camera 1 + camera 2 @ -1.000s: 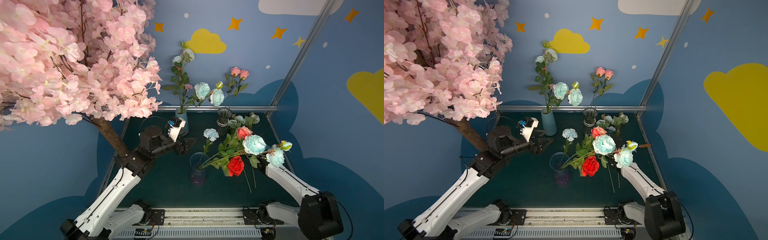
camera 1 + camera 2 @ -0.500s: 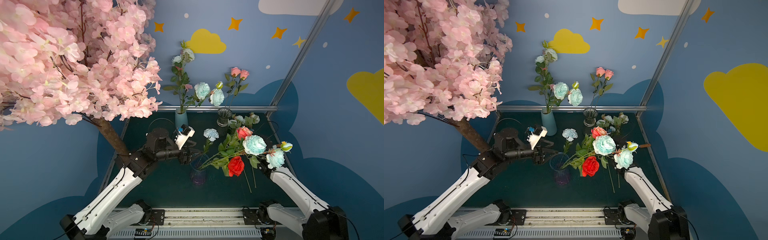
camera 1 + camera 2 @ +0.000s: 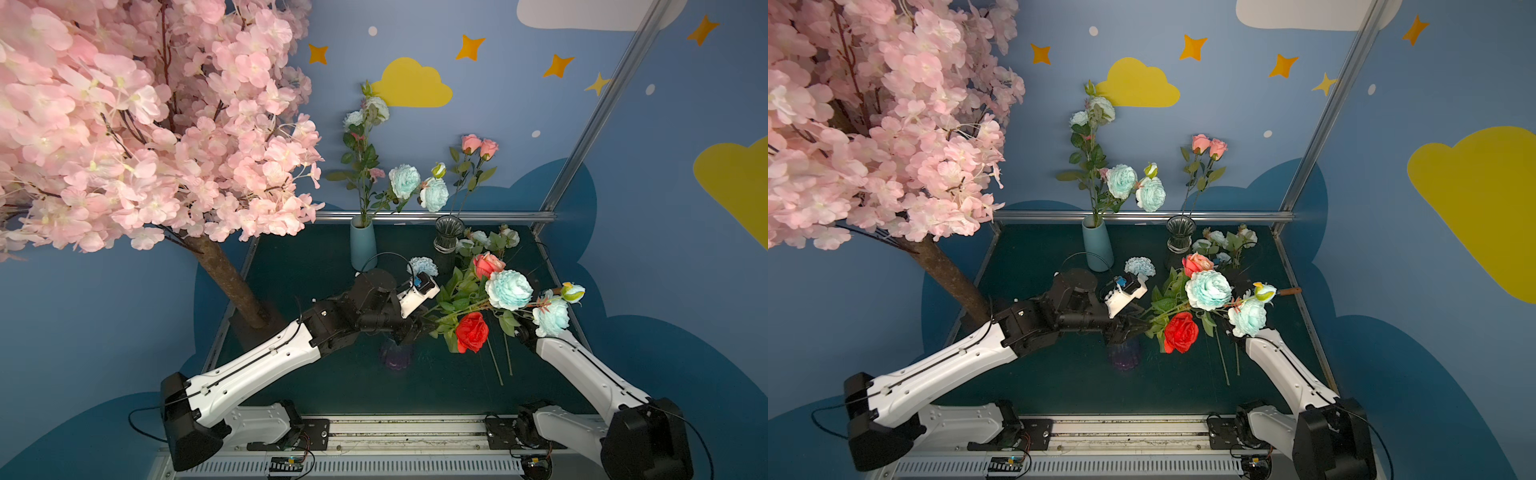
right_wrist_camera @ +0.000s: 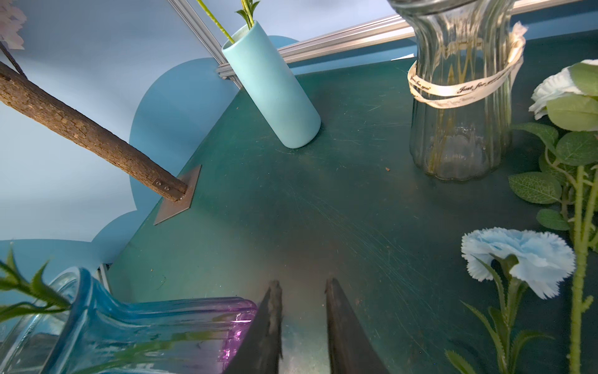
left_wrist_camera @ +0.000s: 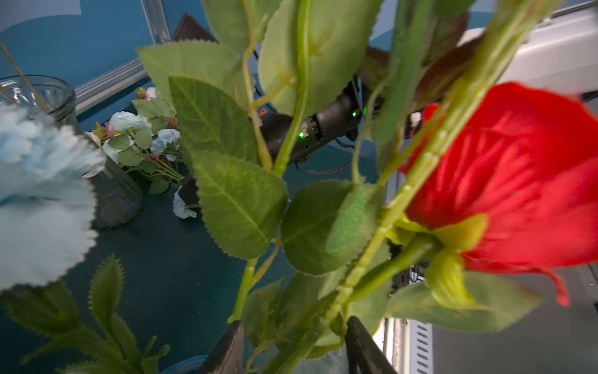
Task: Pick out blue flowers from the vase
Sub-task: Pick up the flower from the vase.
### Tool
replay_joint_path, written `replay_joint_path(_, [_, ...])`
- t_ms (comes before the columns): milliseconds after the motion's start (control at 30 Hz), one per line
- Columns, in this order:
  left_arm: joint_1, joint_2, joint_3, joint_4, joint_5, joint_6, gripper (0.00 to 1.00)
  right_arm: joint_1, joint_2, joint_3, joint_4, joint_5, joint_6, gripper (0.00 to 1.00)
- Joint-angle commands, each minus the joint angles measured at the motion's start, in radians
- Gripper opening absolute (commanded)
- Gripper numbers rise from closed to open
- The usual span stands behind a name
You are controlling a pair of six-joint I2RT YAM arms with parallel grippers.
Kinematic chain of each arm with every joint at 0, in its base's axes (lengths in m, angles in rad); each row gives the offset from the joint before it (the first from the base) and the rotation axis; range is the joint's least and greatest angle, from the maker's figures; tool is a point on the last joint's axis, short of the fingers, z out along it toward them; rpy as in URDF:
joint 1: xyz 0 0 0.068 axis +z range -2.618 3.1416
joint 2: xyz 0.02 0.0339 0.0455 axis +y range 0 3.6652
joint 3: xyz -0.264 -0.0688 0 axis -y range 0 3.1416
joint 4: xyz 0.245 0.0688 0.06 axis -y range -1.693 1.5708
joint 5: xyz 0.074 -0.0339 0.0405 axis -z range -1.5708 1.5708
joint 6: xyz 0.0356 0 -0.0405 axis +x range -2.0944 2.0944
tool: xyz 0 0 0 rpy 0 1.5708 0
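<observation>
Left wrist: flower stalks (image 5: pixel 364 255) within gripper (image 5: pixel 291 353)

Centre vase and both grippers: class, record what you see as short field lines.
vase: blue-and-purple tinted glass, upright on the dark green table
flowers in vase: red rose, salmon rose, blue flowers, leaning to the robot's right
left gripper: open, green stems between its jaws, above the vase
right gripper: open narrowly, nothing between its jaws

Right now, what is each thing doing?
left pincer, open around green stems
right pincer, open and empty
purple vase, standing, holding red rose and blue flowers
teal vase, standing, holding tall stems
clear vase, standing, holding pink roses
small blue bunch, lying on table
</observation>
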Motion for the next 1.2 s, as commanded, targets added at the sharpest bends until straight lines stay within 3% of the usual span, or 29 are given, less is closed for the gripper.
replay_joint_path(0, [-0.005, 0.0, 0.023, 0.058, -0.076, 0.015, 0.47, 0.001, -0.01, -0.03, 0.029, -0.006, -0.007, 0.23])
replay_joint_path(467, [-0.021, 0.089, 0.076, 0.071, -0.028, 0.014, 0.42, 0.001, 0.014, -0.033, 0.037, -0.017, -0.012, 0.18])
replay_joint_path(700, [-0.023, 0.095, 0.083, 0.072, -0.035, 0.013, 0.25, 0.0, 0.021, -0.032, 0.039, -0.02, -0.014, 0.17])
replay_joint_path(1167, [-0.024, -0.028, 0.115, 0.093, -0.038, 0.028, 0.1, 0.002, -0.024, -0.038, 0.025, -0.023, -0.01, 0.17])
